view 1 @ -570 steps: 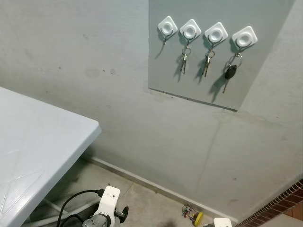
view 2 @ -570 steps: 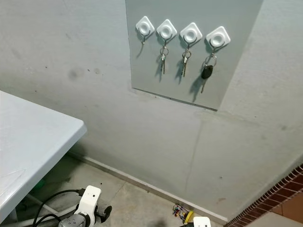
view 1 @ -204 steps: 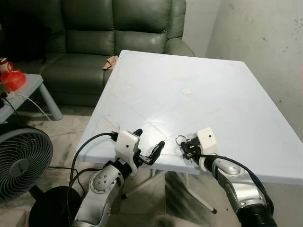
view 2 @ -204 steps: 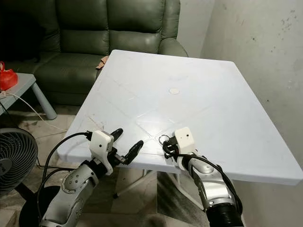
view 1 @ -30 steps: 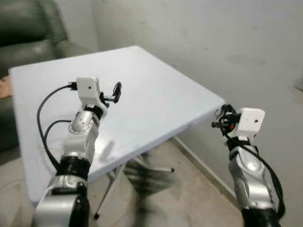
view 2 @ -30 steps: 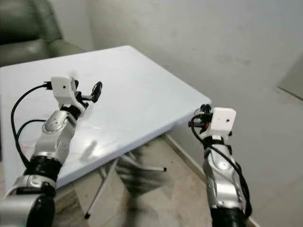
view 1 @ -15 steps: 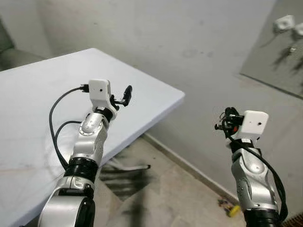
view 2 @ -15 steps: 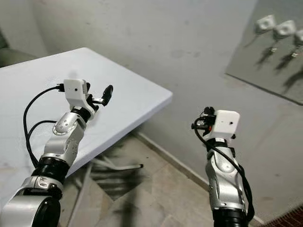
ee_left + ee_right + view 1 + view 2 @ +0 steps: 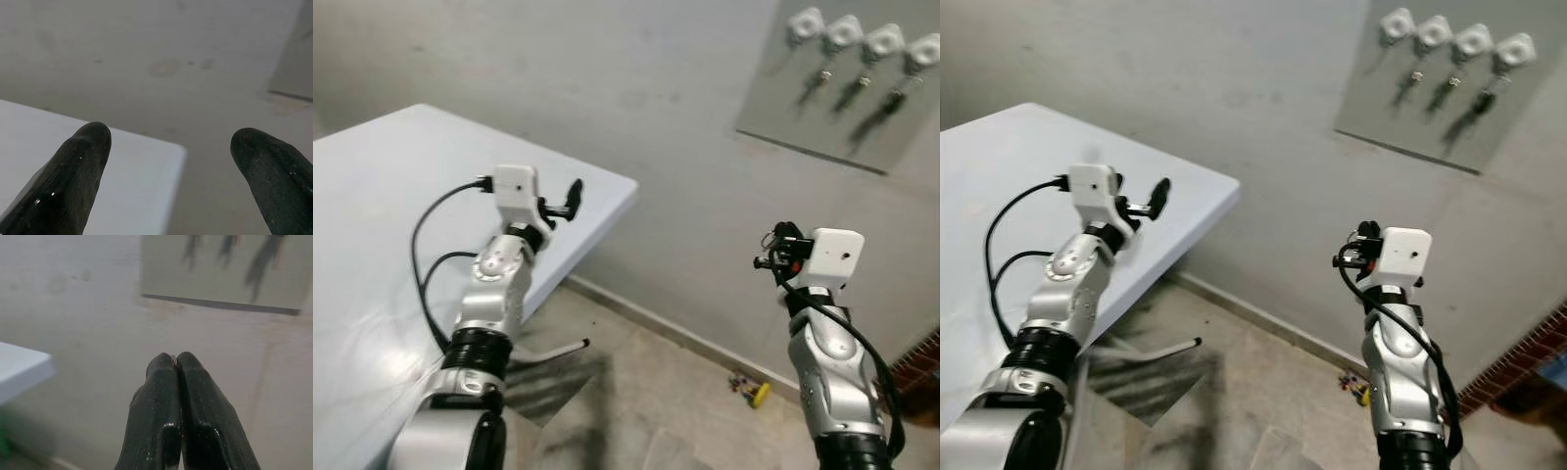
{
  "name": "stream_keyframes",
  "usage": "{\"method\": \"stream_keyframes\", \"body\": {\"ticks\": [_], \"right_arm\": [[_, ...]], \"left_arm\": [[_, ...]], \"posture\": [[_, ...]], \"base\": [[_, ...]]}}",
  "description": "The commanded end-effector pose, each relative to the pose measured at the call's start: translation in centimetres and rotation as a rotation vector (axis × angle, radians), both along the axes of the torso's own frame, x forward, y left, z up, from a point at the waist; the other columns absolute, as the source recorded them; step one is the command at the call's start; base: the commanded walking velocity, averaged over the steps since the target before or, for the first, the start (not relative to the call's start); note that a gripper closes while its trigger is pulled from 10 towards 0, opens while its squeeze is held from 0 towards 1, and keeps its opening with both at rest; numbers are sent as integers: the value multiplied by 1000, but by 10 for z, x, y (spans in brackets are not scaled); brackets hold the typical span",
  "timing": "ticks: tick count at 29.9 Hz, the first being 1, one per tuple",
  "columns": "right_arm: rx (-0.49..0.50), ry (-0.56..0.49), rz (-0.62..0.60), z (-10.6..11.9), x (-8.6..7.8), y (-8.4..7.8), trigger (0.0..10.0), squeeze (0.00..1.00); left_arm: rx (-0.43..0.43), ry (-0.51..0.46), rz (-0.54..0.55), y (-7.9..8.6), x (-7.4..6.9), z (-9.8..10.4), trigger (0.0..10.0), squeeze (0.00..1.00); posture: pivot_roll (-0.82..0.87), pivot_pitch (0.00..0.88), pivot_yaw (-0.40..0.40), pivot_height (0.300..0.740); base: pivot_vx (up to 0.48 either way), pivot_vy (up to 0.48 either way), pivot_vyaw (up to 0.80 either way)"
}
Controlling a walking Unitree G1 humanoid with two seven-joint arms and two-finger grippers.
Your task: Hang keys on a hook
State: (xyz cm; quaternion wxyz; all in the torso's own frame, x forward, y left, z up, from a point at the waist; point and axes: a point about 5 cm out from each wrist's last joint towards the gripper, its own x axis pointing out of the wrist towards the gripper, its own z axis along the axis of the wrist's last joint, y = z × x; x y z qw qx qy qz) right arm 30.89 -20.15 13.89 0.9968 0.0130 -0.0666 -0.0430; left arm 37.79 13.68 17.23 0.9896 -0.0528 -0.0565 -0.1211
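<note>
Grey wall (image 9: 636, 108), white table (image 9: 382, 186)

Head stereo pair: looks forward and down from above both arms toward the grey wall panel (image 9: 832, 108), which sits far off. Both wrist views face that panel from nearer; the left wrist view also shares the white table (image 9: 137, 196) corner.

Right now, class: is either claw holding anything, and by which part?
The right claw is pinched shut on a key ring, only a sliver showing between its tips. The left claw is open and holds nothing.
</note>
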Motion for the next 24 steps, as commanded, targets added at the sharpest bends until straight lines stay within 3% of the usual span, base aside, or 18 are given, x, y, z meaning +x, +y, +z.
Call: {"method": "stream_keyframes", "body": {"ticks": [1, 10, 24], "right_arm": [[0, -27, 13, 7, 3, 5, 10000, 0], [-5, -36, 15, 9, 1, 5, 10000, 0], [-7, -39, 24, 8, 0, 8, 10000, 0]], "left_arm": [[14, -7, 7, 5, 0, 3, 10000, 0], [5, 1, -16, 3, -2, 1, 10000, 0], [3, 10, -31, 3, -3, 2, 10000, 0]], "posture": [[2, 0, -9, 740], [-1, 0, -11, 740], [-1, 0, -9, 740]], "base": [[0, 0, 0], [0, 0, 0], [368, 0, 0]]}}
